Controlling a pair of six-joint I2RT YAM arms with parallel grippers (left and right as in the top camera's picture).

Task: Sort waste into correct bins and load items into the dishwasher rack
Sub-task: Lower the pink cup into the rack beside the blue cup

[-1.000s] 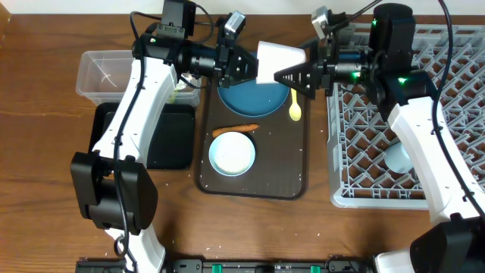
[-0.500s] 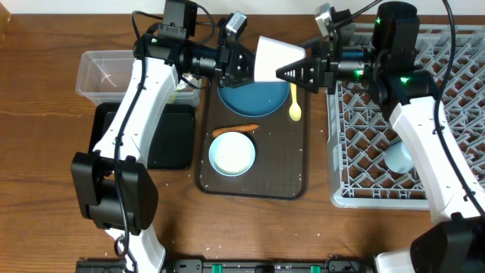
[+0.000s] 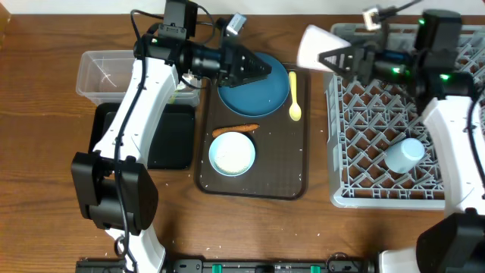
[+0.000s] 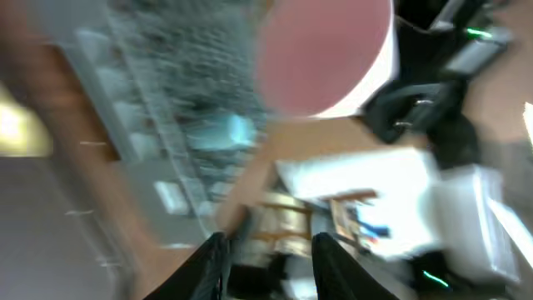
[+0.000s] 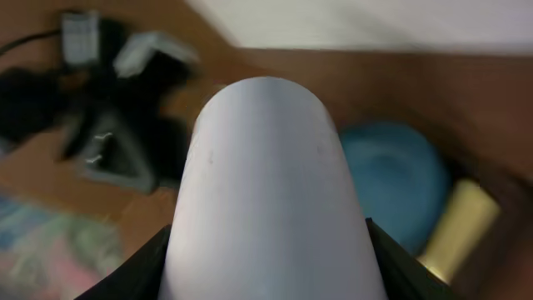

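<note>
Loading appears to be in hand: the right end effector (image 3: 327,54), clamped on the pink cup (image 3: 309,45), holds it at the far left corner of the dishwasher rack (image 3: 364,121), while a light blue cup (image 3: 402,155) lies nearer the middle. The left end effector (image 3: 264,70), fingers apart and empty, hovers over the dark blue plate (image 3: 254,97). Next, the cup likely needs carrying inward and setting among free pegs.

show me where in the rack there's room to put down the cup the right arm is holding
The rack's left and near rows are bare, from its left wall to the light blue cup lying mid-right. The far side sits under the right arm and the held cup. The brown tray is crowded: plate, spoon, bowl.
</note>
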